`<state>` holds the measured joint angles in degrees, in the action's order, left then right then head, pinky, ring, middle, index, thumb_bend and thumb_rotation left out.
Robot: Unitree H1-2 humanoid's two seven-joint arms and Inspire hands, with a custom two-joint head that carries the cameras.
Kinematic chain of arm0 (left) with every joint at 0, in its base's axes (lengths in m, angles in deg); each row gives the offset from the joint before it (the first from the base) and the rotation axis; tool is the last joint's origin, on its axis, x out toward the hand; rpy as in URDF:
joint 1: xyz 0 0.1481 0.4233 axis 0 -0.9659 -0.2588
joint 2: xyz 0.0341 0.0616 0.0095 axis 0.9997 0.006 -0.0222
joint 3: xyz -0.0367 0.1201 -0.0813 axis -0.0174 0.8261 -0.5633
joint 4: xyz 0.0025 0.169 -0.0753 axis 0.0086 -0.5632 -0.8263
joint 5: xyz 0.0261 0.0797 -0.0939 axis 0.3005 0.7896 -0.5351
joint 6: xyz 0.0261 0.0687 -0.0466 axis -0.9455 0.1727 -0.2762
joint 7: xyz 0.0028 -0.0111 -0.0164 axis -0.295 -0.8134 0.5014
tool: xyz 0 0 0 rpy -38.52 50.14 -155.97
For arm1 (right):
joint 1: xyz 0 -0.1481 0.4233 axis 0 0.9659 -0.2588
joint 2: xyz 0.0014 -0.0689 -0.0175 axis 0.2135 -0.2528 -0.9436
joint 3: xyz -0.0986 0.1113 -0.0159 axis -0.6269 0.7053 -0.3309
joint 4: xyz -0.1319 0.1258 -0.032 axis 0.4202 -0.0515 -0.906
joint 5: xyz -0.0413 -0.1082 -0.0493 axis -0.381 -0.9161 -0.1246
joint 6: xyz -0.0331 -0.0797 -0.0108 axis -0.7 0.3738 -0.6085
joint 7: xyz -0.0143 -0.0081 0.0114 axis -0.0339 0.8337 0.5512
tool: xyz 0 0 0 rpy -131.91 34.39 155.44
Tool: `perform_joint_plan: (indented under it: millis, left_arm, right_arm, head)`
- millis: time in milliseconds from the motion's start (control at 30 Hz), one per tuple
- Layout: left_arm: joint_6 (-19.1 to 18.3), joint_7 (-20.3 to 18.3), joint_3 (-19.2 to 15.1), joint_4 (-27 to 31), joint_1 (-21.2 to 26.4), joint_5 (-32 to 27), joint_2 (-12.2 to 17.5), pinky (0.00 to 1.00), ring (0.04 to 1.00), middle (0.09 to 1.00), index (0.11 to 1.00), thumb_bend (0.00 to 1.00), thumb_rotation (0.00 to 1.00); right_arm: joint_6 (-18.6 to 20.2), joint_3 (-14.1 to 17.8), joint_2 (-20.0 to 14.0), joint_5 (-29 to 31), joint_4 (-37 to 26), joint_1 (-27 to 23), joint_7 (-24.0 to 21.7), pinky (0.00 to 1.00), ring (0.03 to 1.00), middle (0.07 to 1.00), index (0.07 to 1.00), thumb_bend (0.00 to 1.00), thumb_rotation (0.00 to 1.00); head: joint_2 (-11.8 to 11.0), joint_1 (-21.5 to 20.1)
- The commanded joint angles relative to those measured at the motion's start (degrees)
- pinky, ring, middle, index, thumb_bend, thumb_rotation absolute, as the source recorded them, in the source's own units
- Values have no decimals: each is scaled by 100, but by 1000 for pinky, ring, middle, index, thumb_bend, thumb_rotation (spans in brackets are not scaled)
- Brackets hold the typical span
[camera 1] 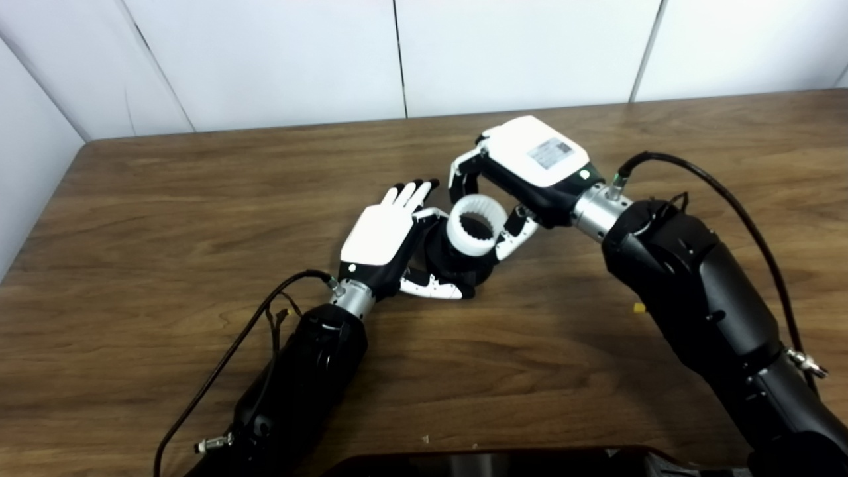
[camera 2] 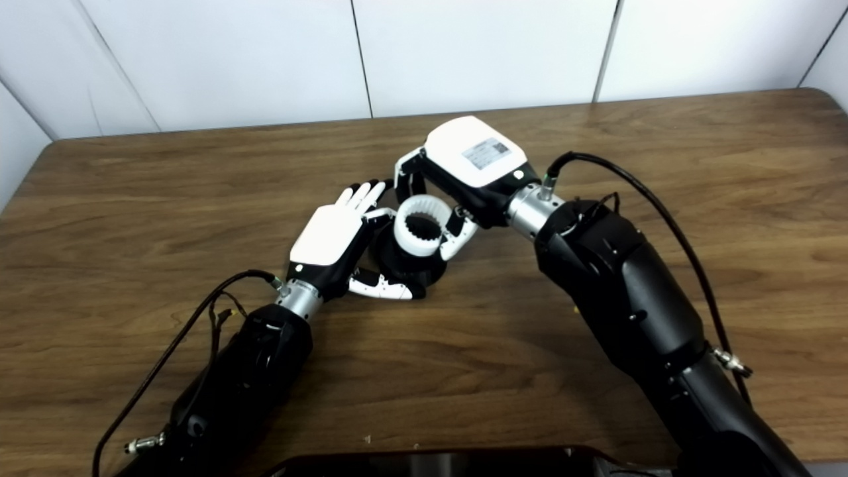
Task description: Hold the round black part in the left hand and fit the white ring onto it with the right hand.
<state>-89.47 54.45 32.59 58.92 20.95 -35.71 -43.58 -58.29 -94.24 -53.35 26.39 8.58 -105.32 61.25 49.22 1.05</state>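
Pretty plain setup here. There's a wooden table [camera 1: 165,218] with a dark brown grain finish and rounded back corners, pushed up close to a white paneled wall [camera 1: 517,46]. The wall panels are split by thin dark seams running a bit slanted. Another white panel [camera 1: 26,152] closes off the left side. Lighting is soft and even, with a mild sheen on the tabletop.

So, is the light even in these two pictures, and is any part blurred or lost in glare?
Left eye view: soft, even light; the brown wooden table shows a mild sheen but no hard glare, and the toothed white ring is slightly soft. Right eye view: the round black part merges with shadow, so its edges are hard to read; the right hand's white back is bright but clear.
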Motion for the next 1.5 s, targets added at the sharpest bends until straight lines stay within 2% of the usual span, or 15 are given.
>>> perform_joint_plan:
  millis: [0, 400, 867, 1133, 1467]
  left_arm:
    - [-159, -339, 226, -236, -83, 330, -19, 1000, 1000, 1000, 662, 1000, 441]
    - [-188, -329, 241, -202, -99, 369, -18, 1000, 1000, 1000, 662, 1000, 456]
    - [-202, -305, 270, -174, -116, 383, -1, 1000, 1000, 1000, 661, 1000, 459]
    - [-207, -311, 279, -137, -120, 365, 12, 1000, 1000, 1000, 660, 1000, 454]
    - [-216, -298, 298, -160, -102, 389, 20, 1000, 1000, 1000, 661, 1000, 465]
  right_arm:
    - [-101, 11, 39, -18, -8, -296, 99, 813, 654, 462, 523, 526, 8]
    - [-238, -125, 132, -63, 365, -312, 338, 786, 644, 462, 523, 526, 8]
    - [-67, -301, 188, -245, 675, -381, 317, 809, 659, 464, 524, 526, 9]
    - [-113, -366, 228, -307, 883, -347, 495, 801, 653, 461, 526, 526, 9]
    - [-92, -433, 199, -253, 923, -332, 460, 797, 664, 464, 527, 525, 9]
  head:
    - [13, 6]
    - [35, 31]
    - [64, 71]
    - [94, 84]
    - [106, 100]
